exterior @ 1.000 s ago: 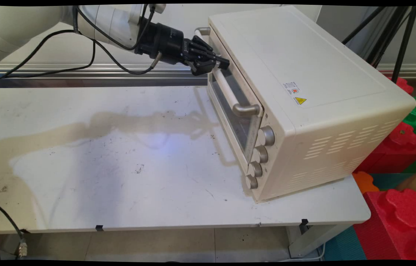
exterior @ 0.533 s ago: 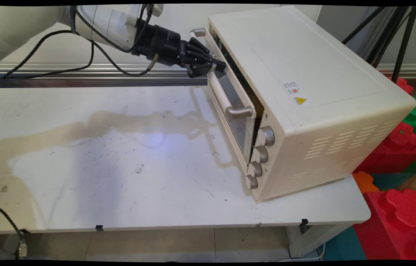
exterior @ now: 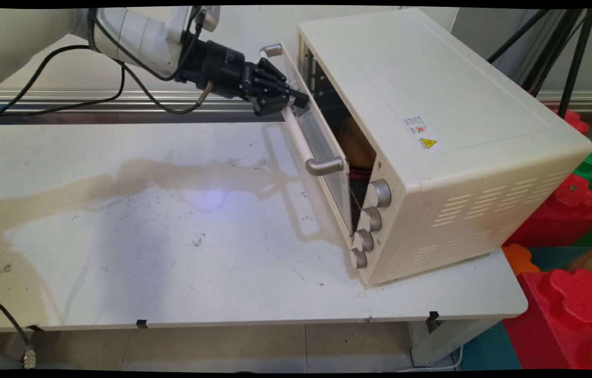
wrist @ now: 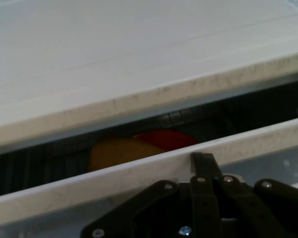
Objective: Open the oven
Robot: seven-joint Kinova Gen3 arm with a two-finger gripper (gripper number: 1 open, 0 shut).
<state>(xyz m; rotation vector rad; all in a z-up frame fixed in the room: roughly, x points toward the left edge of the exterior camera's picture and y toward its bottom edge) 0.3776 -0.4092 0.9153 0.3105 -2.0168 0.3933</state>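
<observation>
Jaws closed on oven door handle [exterior: 296, 128] — door [exterior: 322, 152] ajar.

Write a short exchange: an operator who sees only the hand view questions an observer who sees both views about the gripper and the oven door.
Operator: What is the gripper at?
Observer: The gripper is at the handle bar on the door of the oven.
Operator: How does the door stand?
Observer: Partly open, its top edge tilted out over the table, its bottom edge close to the oven.
</observation>
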